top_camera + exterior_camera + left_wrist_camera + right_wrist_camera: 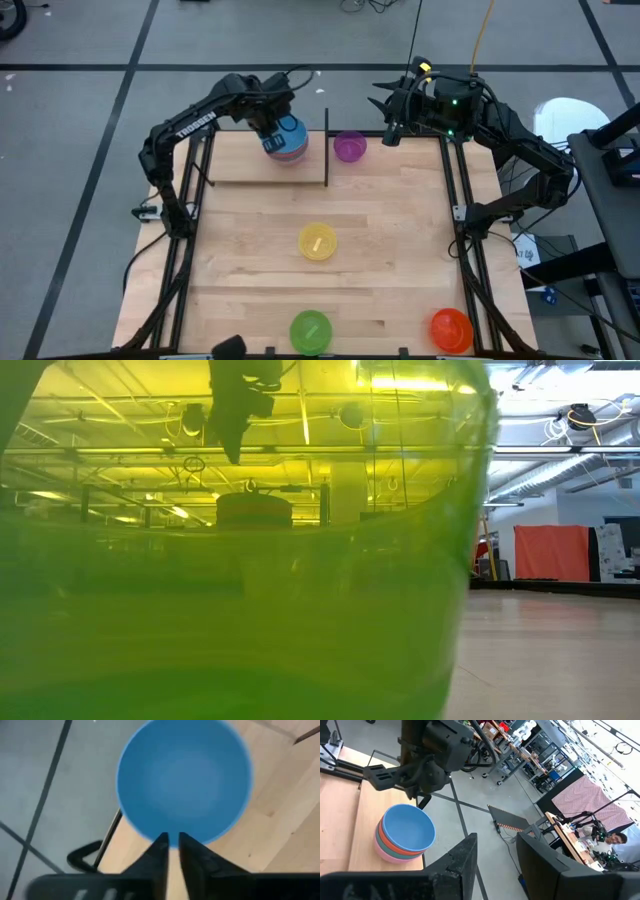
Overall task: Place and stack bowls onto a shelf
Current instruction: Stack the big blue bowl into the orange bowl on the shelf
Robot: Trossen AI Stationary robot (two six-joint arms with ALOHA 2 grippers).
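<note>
Left tool [170, 840] narrow, fingers nearly together above the blue bowl [184, 780], topping the stack. Right tool [495, 845] part open, holding nothing, over the surface [400, 230] far edge.

the green bowl [230, 610] fills the low view, hiding the bench; the blue bowl [184, 780] shows blurred.

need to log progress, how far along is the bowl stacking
Roughly halfway. A stack with the blue bowl on top sits on the shelf; orange-red and pink rims show beneath it. The left claw is over that stack, nearly closed above the blue bowl's rim. The purple bowl sits beside the shelf. Yellow, green and red wait on the table. The right claw idles open.
</note>
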